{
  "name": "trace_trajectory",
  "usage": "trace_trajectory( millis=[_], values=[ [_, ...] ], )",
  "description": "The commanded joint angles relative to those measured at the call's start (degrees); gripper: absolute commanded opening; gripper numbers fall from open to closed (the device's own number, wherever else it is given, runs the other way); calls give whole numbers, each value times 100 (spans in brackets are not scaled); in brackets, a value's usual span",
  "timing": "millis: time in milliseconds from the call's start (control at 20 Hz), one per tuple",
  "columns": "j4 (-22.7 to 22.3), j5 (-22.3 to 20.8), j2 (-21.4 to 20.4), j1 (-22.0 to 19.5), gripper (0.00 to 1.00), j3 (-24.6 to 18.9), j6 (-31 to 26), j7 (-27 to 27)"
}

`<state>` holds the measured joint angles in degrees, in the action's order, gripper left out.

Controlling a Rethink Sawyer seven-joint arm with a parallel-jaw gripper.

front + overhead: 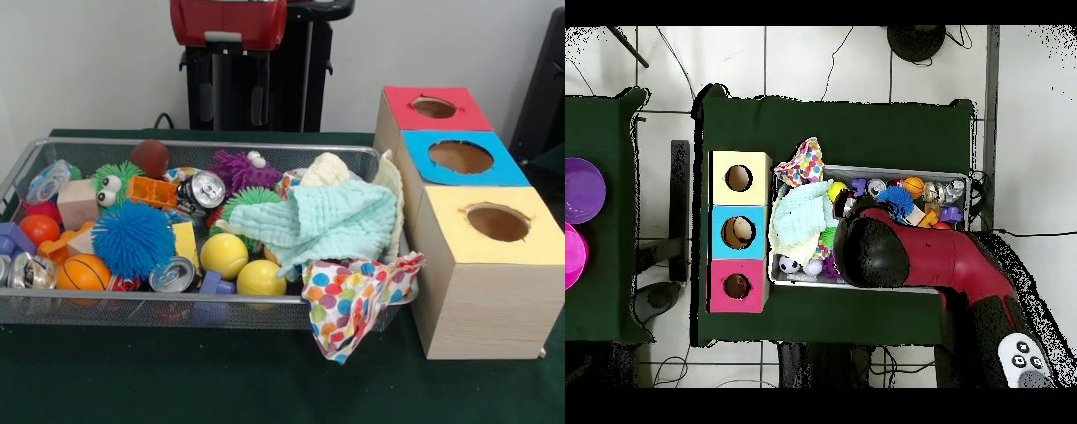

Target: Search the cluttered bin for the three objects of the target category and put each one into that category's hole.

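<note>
Front view only: the bin [26, 163] shows its contents clearly, with a mint cloth [331, 221] heaped at the right end, a polka-dot cloth [353, 300] hanging over the near right corner, two yellow balls [225, 254], a blue spiky ball [132, 237], a small basketball [81, 272] and drink cans [201, 190]. Of the robot only the pedestal [252, 88] and the red gripper with its two dark fingers in front of it show at the top.
Overhead view only: the red arm [950, 262] reaches over the bin [960, 178] from the lower right, and its black round end [870, 250] hangs above the middle of the clutter, covering what lies below. Two purple and pink bowls [577, 215] sit on a separate table at the far left.
Hole: the red-surrounded hole [434, 107] tops the farthest of three wooden boxes standing in a row just right of the bin; in the overhead view it [737, 286] is the box nearest the robot's base.
Other holes: the blue-surrounded hole [461, 156] is in the middle box, the yellow-surrounded hole [498, 222] in the nearest.
Gripper: hidden beneath the arm's end from above but in view at the top from the front, wide open and touching nothing.
Table: green cloth [177, 380] under bin and boxes.
</note>
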<state>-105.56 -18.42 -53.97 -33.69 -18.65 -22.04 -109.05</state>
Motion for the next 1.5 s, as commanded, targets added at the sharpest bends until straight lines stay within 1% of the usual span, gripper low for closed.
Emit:
trace_trajectory(
  millis=[50, 100, 200, 300, 400, 500, 600, 750, 1050, 1150, 1300, 1400, 1450, 1500],
  values=[
    [490, 186, 236, 291, 100, 269, -1703, -298],
    [630, 165, 365, 329, 100, 286, -1700, -323],
    [1070, 118, 763, 386, 100, 323, -1652, -348],
    [1621, 79, 1197, 447, 100, 367, -1676, -390],
    [2142, 29, 1533, 625, 100, 544, -1693, -636],
    [2501, 18, 1793, 690, 100, 630, -1622, -728],
    [2749, 27, 1953, 723, 100, 718, -1568, -797],
    [3031, 31, 2096, 724, 100, 786, -1534, -746],
    [3505, 1, 2259, 753, 100, 879, -1783, -459],
    [3578, -5, 2224, 769, 100, 915, -1961, -355],
    [3798, 5, 2159, 843, 100, 983, -2394, -240],
    [3854, -10, 2135, 900, 100, 1045, -2514, -246],
    [3832, -21, 2139, 907, 100, 1062, -2476, -252],
    [3708, -47, 2142, 908, 100, 1084, -2342, -274]
  ],
)
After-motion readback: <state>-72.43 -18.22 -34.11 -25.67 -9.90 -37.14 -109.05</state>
